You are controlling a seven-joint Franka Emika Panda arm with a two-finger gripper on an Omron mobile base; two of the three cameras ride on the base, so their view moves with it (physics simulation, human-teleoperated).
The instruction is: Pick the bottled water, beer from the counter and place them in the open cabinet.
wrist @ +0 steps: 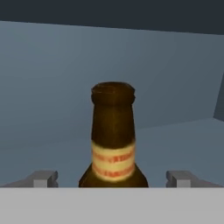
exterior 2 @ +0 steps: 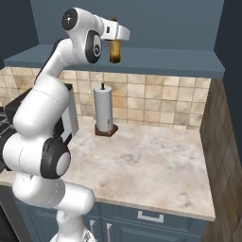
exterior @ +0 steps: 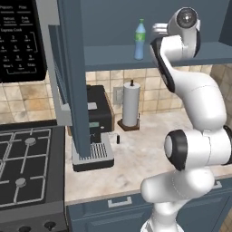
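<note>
1. The beer (wrist: pixel 113 140) is standing upright on the shelf of the open cabinet (exterior 2: pixel 179 66), between the fingers of the gripper (wrist: pixel 113 178). I am seeing the jaws spread wide, each fingertip (wrist: pixel 43 178) well clear of the glass, so I judge nothing is being held.
2. The bottled water (exterior: pixel 140 40) is already standing on the same shelf, at about nine o'clock from the hand in the left base view.
3. I am worrying about the retreat. The fingers are flanking the beer, so any sideways drift or wrist roll while I am pulling back could clip its shoulder and tip it. In the right base view it seems to be standing near the front edge, so a fall could send it down to the counter (exterior 2: pixel 142 156).
4. A swing toward nine o'clock could also knock the bottled water.
5. The hand view is giving me the gaps beside the neck. The right base view is showing the beer under the hand, where the left base view is giving me the arm in front of that spot and the bottled water standing clear.
</note>
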